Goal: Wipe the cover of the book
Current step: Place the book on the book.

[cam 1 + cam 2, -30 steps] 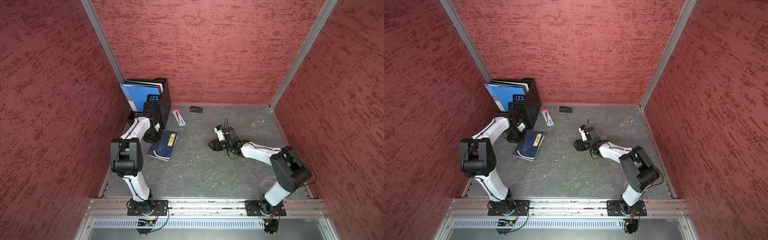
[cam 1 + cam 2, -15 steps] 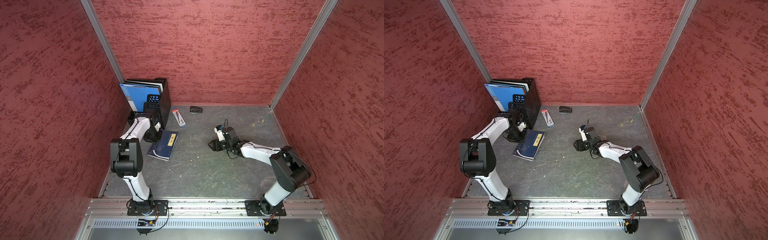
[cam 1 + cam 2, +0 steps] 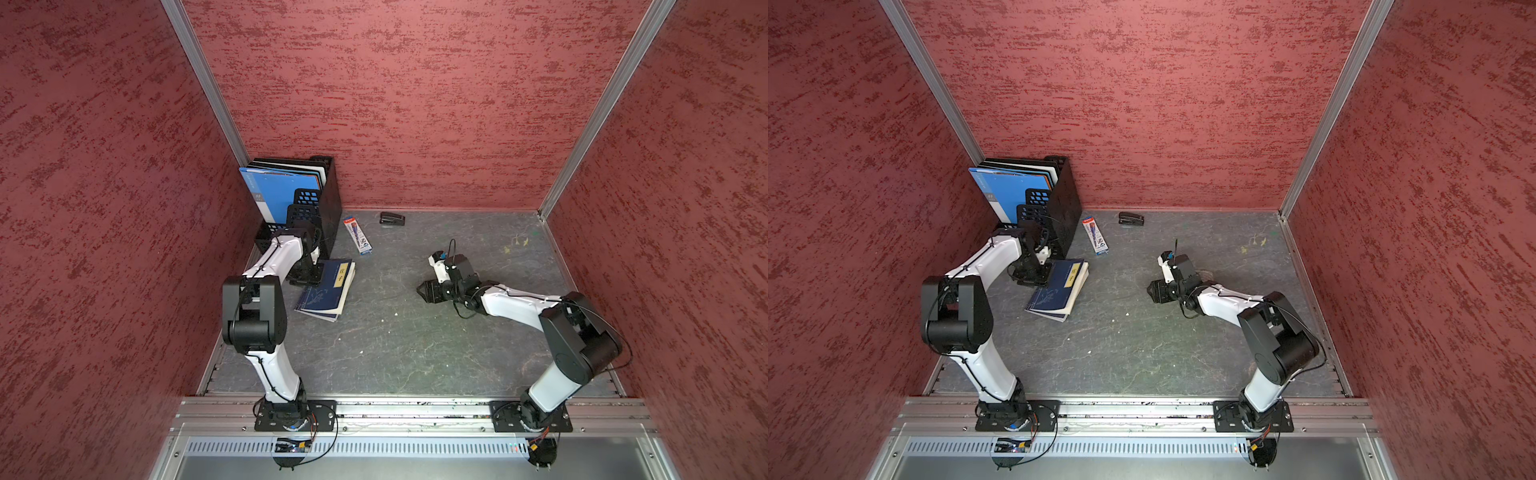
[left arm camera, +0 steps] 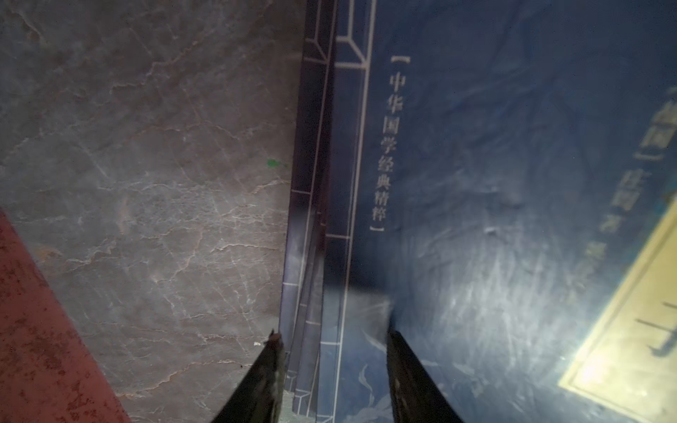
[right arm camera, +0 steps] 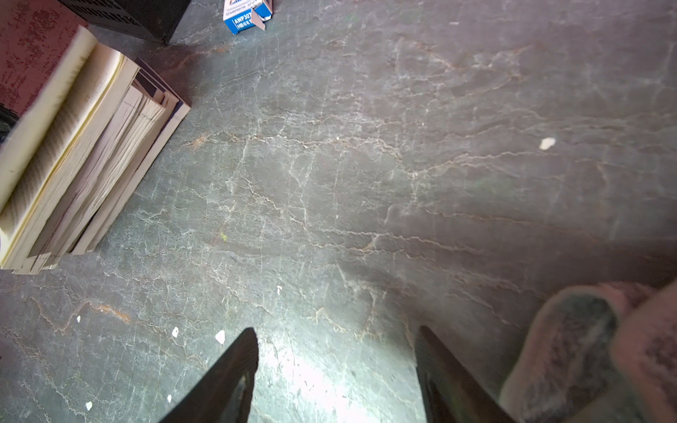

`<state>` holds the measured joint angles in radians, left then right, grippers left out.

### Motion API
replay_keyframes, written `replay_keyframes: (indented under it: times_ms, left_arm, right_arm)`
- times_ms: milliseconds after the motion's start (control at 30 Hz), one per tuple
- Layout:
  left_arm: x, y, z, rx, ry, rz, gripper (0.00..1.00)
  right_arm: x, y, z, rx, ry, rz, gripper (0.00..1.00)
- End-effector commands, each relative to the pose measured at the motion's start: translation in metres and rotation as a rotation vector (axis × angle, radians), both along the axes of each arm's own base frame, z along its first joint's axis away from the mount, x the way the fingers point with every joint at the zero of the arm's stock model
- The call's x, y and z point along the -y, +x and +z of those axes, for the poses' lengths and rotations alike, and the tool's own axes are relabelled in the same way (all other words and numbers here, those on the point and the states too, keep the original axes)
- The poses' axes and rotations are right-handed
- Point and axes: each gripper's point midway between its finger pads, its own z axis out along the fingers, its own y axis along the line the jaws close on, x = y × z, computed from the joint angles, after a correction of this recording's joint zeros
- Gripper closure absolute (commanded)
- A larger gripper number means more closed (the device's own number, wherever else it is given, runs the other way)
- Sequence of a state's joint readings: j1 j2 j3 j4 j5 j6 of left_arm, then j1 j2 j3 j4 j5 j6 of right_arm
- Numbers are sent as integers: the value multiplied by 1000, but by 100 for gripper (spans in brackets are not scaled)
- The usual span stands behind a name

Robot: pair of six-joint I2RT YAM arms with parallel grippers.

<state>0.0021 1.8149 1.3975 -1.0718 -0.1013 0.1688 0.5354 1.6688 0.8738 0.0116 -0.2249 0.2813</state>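
Grey marbled table (image 3: 415,332), red walls. The blue book (image 3: 328,291) lay just before the rack (image 3: 328,199), long axis pointing away from it, cover up, reading 中华国学经典精粹. The left gripper (image 4: 332,335) straddled its spine, jaws parted, holding nothing. The right gripper (image 5: 337,329) gaped empty.

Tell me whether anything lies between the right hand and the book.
Nothing visible does. Only bare table with a few small white specks lies between the open right hand and the book. The pinkish cloth lies beside that hand, not ahead of it.
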Motion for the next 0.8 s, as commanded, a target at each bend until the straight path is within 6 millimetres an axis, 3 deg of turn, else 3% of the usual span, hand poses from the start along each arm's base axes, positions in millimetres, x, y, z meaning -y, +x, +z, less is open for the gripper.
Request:
replay_keyframes:
  times_ms: [0, 133, 333, 467, 767]
  left_arm:
    - [-2, 4, 8, 44, 59, -9, 31]
    - [14, 4, 33, 134, 20, -10, 20]
    - [69, -8, 59, 248, -223, -3, 13]
    - [96, -21, 49, 247, -287, -22, 12]
    - [105, -30, 18, 163, -193, -30, 12]
  right_arm:
    - [-2, 0, 11, 32, 16, 0, 32]
    - [-2, 1, 13, 36, 16, -1, 32]
    - [1, 5, 11, 39, -8, -11, 32]
    - [0, 6, 8, 34, -13, -12, 32]
    - [-1, 7, 7, 25, -18, -10, 32]
